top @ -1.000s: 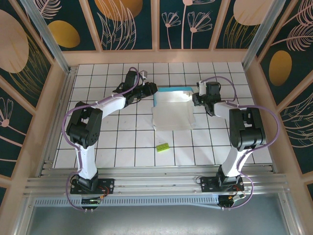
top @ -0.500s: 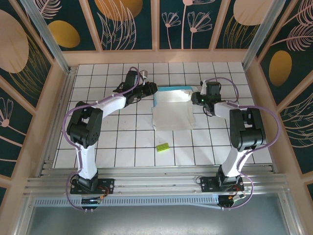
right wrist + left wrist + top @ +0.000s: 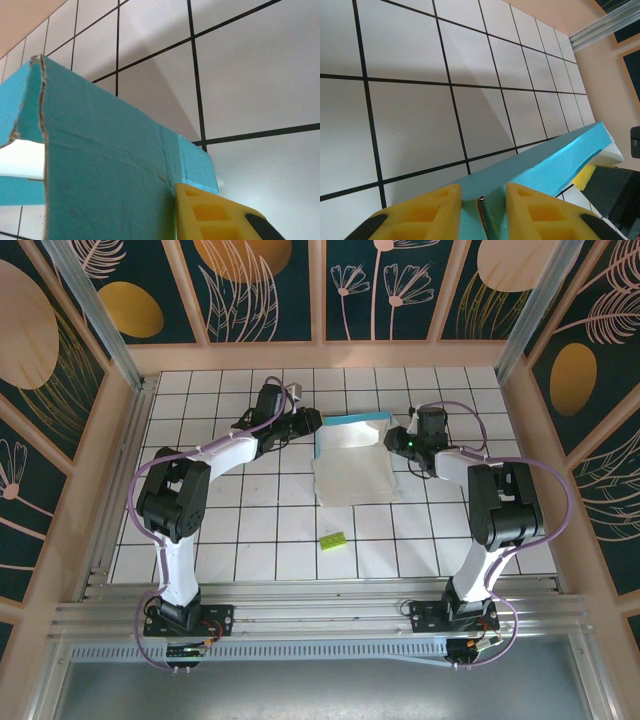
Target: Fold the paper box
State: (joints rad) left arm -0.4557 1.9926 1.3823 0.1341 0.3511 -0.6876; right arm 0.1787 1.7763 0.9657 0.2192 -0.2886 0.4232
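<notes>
Two walls at most look raised, so I judge the fold well short of halfway. The box (image 3: 352, 465) sits on the desk (image 3: 260, 530) toward 12 o'clock from my bases, pale side up. Along its 12 o'clock edge a teal wall stands, and at its 9 o'clock edge a teal strip shows, seemingly turned up too. The wide pale panel reaching toward 6 o'clock lies flat, its tabs unfolded.

My left end effector (image 3: 311, 423) is at the box's 10 o'clock corner. In the left wrist view its yellow fingers (image 3: 427, 215) stand narrow, one on each side of the teal wall's edge, pinching it.

My right end effector (image 3: 392, 438) is at the box's 2 o'clock corner. In the right wrist view one yellow finger (image 3: 210, 215) lies against the teal wall beside a creased tab; the other is hidden behind the card, so I cannot tell whether it grips.

Left to do, as I judge it: the side walls, the tabs, the near panel. A green block (image 3: 333, 539) lies apart at the box's 6 o'clock.
</notes>
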